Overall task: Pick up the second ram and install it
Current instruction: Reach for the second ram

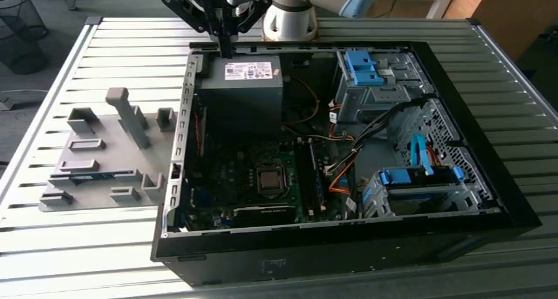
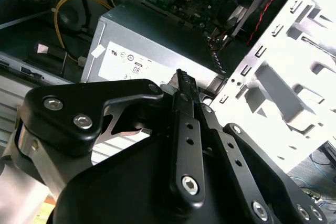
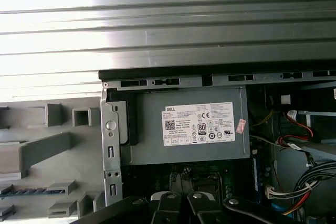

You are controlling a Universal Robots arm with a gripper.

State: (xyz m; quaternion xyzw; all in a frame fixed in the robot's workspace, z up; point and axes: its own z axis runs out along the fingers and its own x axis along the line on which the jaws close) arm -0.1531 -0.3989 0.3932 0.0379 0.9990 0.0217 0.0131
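- Second ram: a long, thin, flat blue memory board, standing on edge in a slot of the fixture, also seen in the first wrist view. The edge-up pose likely leaves its flat faces free for pinching (not to be confused with the chunky light-blue drive clips).
- Grey plastic fixture block: moulded slots and posts, just beside the case on the exterior view's left.
- Black two-finger gripper: fingers drawn together with nothing between them, hanging over the case's far rim, well apart from the ram.
- Grey power supply box with a white label: directly below the gripper.
- Black open computer case: lying on its side, so the green motherboard faces upward (presumably for access from above).
- Slatted metal table: bears the case and fixture.
- Room: grey floor, with a black wire bin at the far left.
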